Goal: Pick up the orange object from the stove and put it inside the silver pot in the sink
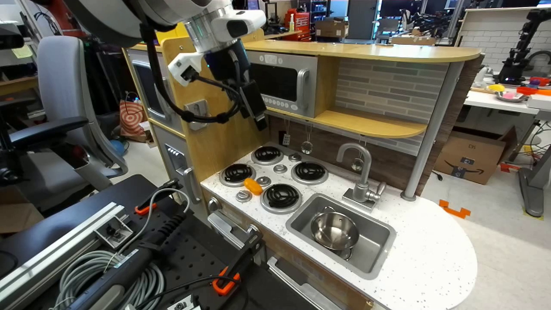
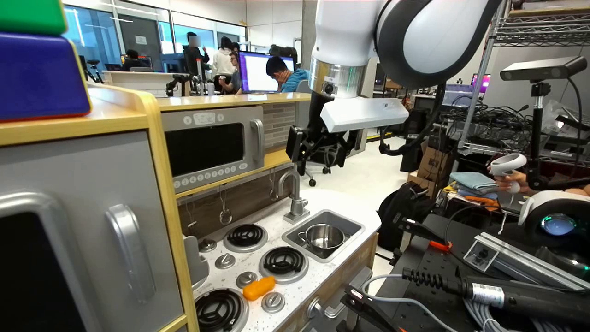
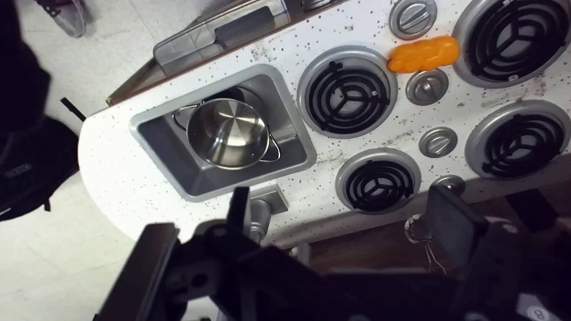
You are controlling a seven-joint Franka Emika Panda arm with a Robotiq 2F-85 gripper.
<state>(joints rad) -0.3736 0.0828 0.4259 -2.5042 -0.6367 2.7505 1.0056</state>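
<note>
- Grey rectangular sink (image 3: pixel 294 152), left in the wrist view, set into a speckled white countertop (image 3: pixel 111 156).
- Shiny silver two-handled metal pot (image 3: pixel 228 133), standing upright in the sink.
- Black two-fingered gripper (image 3: pixel 347 207), well above the countertop, fingers spread wide with nothing between them.
- Lumpy orange object (image 3: pixel 424 54), lying on the stove (image 3: pixel 403 113) between two black coil burners (image 3: pixel 349 99), round silver knobs (image 3: pixel 412 19) close by.
</note>
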